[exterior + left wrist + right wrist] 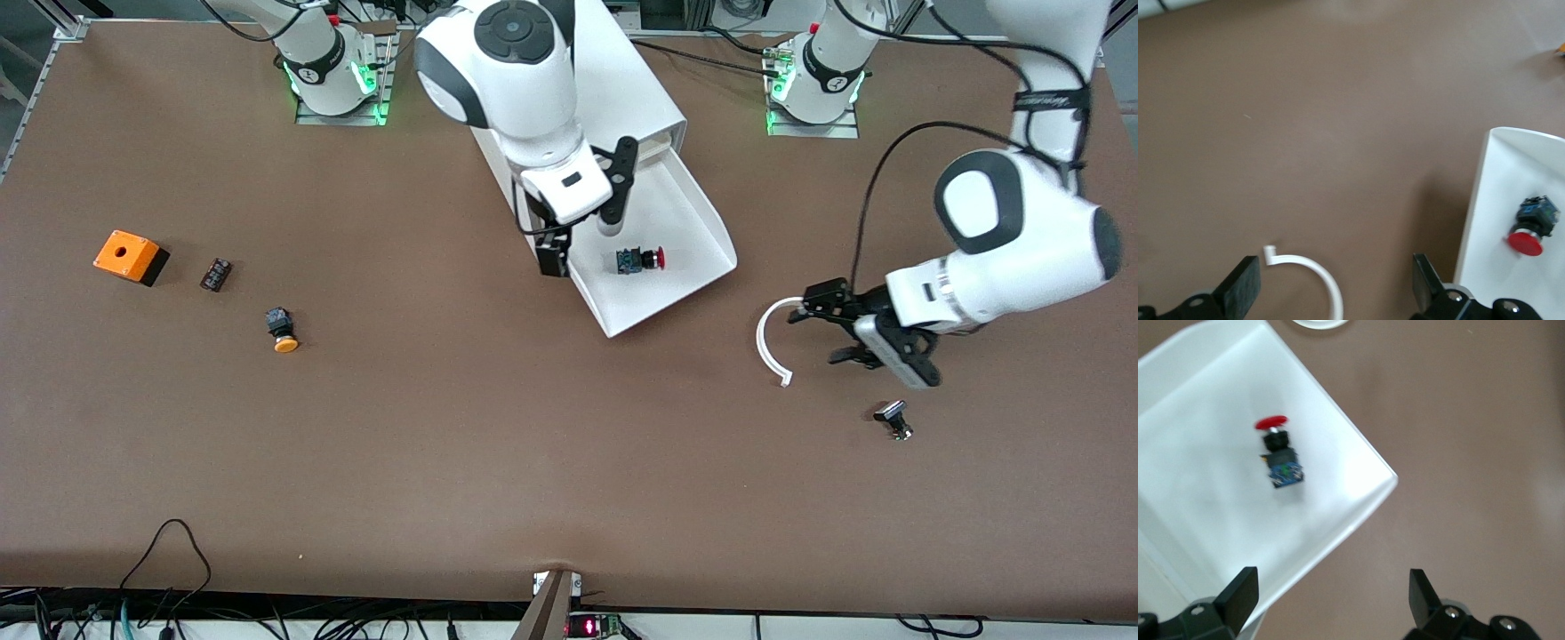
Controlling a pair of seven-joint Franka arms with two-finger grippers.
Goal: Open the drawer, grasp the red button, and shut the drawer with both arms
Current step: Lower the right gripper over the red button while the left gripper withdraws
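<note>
Brown matting covers the table (pixel 444 462), with cables along the edge nearest the front camera and both arm bases standing at the farthest edge.

1. Task items. The cabinet (pixel 636 84) stands between the two bases. Its drawer (pixel 685 267) is pulled out toward the front camera. The button (pixel 640 260) lies on its side on the drawer floor, with a round red cap and a black body that shows a blue part.

2. Grippers. The right gripper (pixel 582 238) hangs over the drawer, well above the button, fingers spread with nothing between them. The left gripper (pixel 822 324) is high over the bare table toward the left arm's end, beside a white curved strip (pixel 772 342); its fingers are also spread and empty.

3. View differences.
- The right wrist view shows the button (pixel 1279 453) from above, near the drawer's front wall (pixel 1358 513), with both fingertips (pixel 1238 590) wide apart.
- The left wrist view shows the strip (pixel 1318 277) between its own fingertips (pixel 1241 287), plus the drawer's edge (pixel 1471 220) and the button (pixel 1531 227).
- Only the front view shows the rest: an orange box (pixel 130 256), a small dark block (pixel 216 274) and an orange-capped button (pixel 282 331) toward the right arm's end, and a small dark part (pixel 893 419) near the left gripper, closer to the front camera.
</note>
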